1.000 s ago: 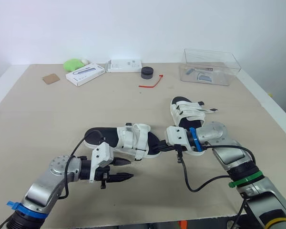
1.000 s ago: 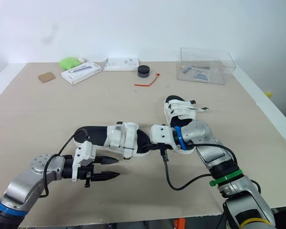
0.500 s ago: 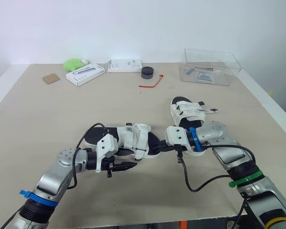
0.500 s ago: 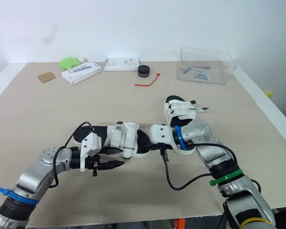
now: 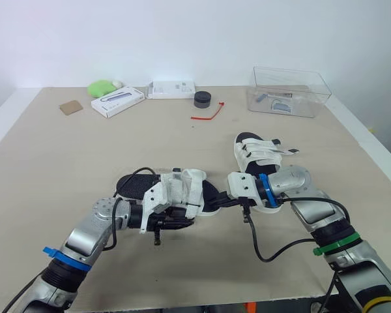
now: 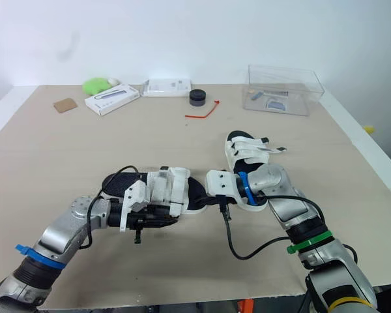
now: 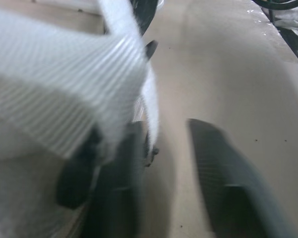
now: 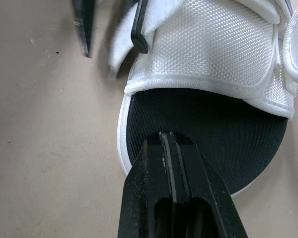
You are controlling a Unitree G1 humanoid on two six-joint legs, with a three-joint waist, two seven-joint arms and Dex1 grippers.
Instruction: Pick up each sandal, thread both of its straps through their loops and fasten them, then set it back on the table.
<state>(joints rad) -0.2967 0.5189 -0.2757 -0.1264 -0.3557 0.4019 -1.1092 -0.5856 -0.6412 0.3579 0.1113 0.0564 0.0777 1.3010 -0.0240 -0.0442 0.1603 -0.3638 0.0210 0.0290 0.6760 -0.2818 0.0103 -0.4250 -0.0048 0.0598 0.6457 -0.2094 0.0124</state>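
Between both claws — sandal [image 5: 184,186] flat on table [image 5: 65,156] | left claw [image 5: 189,221] spread, one finger [image 7: 114,183] against its loose white strap [image 7: 64,94] | right claw [image 8: 170,139] pressed together, tip on sandal's black toe end | second sandal [image 5: 257,151] just behind right claw — straps across it.

Arms are silvery-grey tubes with chunky rounded joints and white plastic wrist housings. On the left arm [image 5: 91,228] there's a blue band [image 5: 54,254]; the right arm [image 5: 313,212] gets a blue wrist ring [image 5: 263,185], a green band [image 5: 332,248] and looping black cables [image 5: 277,253]. Both the left gripper [image 7: 169,128] and right gripper [image 8: 170,143] have matte black fingers [image 8: 188,208].
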